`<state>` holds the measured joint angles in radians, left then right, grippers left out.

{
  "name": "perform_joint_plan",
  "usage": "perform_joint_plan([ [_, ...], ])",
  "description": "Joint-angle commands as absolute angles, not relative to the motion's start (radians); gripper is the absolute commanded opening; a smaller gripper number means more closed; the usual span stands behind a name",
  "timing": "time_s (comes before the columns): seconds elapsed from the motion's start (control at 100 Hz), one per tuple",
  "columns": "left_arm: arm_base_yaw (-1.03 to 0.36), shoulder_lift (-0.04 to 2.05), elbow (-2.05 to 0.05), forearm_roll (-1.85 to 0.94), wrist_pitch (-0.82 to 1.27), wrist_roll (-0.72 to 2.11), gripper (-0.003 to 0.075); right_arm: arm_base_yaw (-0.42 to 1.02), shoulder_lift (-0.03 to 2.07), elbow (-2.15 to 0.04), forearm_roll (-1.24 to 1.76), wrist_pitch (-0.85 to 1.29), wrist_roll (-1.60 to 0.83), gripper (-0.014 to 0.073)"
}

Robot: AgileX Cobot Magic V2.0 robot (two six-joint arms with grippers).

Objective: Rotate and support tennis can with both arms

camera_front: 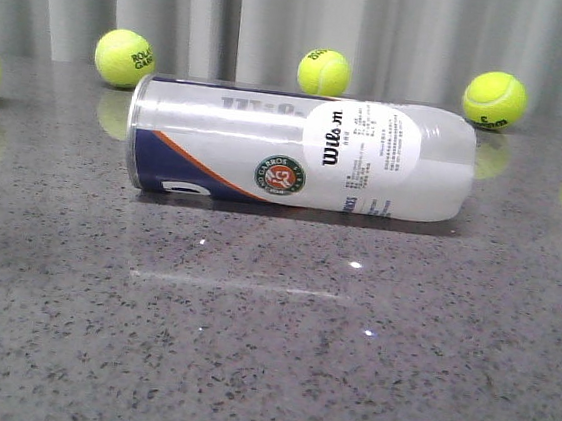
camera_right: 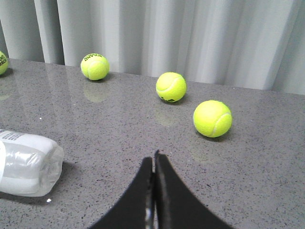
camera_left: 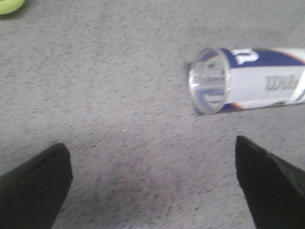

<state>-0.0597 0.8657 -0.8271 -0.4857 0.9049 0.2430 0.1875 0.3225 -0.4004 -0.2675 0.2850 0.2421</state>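
Observation:
The tennis can (camera_front: 302,150) lies on its side across the grey table, silver rim to the left, clear rounded end to the right. No arm shows in the front view. In the left wrist view the can (camera_left: 248,78) lies ahead with its rimmed end facing me; my left gripper (camera_left: 152,152) is open wide over bare table, apart from it. In the right wrist view only the can's clear end (camera_right: 28,162) shows at one side. My right gripper (camera_right: 154,160) is shut and empty, apart from the can.
Several yellow-green tennis balls stand along the back of the table by the grey curtain: one (camera_front: 124,58) at left, one (camera_front: 324,72) behind the can, one (camera_front: 494,99) at right, others at both edges. The right wrist view has a ball (camera_right: 212,118) just ahead.

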Motion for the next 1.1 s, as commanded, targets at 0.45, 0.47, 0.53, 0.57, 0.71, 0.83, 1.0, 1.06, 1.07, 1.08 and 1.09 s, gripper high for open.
perform_joint_plan([
  [0.45,-0.062,1.269,-0.861,-1.307,0.960,0.825,0.0657,0.181,0.327,-0.423,-0.280,0.213,0.239,-0.0067],
  [0.47,-0.068,1.288,-0.861,-1.325,0.965,0.840,0.0657,0.181,0.327,-0.423,-0.280,0.213,0.239,-0.0067],
  [0.53,-0.082,1.341,-0.861,-1.370,0.977,0.880,0.0657,0.181,0.327,-0.423,-0.280,0.213,0.239,-0.0067],
  [0.57,-0.097,1.368,-0.861,-1.398,0.979,0.905,0.0657,0.181,0.327,-0.423,-0.280,0.213,0.239,-0.0067],
  [0.71,-0.159,1.459,-0.861,-1.467,0.981,0.967,0.0657,0.181,0.327,-0.423,-0.280,0.213,0.239,-0.0067],
  [0.83,-0.213,1.509,-0.861,-1.534,0.981,1.018,0.0657,0.181,0.327,-0.423,-0.280,0.213,0.239,-0.0067],
  [1.0,-0.251,1.539,-0.861,-1.612,0.976,1.069,0.0621,0.181,0.327,-0.423,-0.280,0.213,0.239,-0.0067],
  [1.06,-0.251,1.539,-0.861,-1.630,0.974,1.090,0.0529,0.181,0.327,-0.423,-0.280,0.213,0.239,-0.0067],
  [1.07,-0.251,1.539,-0.861,-1.633,0.974,1.092,0.0515,0.181,0.327,-0.423,-0.280,0.213,0.239,-0.0067],
  [1.08,-0.251,1.539,-0.861,-1.638,0.974,1.095,0.0484,0.181,0.327,-0.423,-0.280,0.213,0.239,-0.0067],
  [1.09,-0.251,1.539,-0.861,-1.640,0.974,1.095,0.0468,0.181,0.327,-0.423,-0.280,0.213,0.239,-0.0067],
])
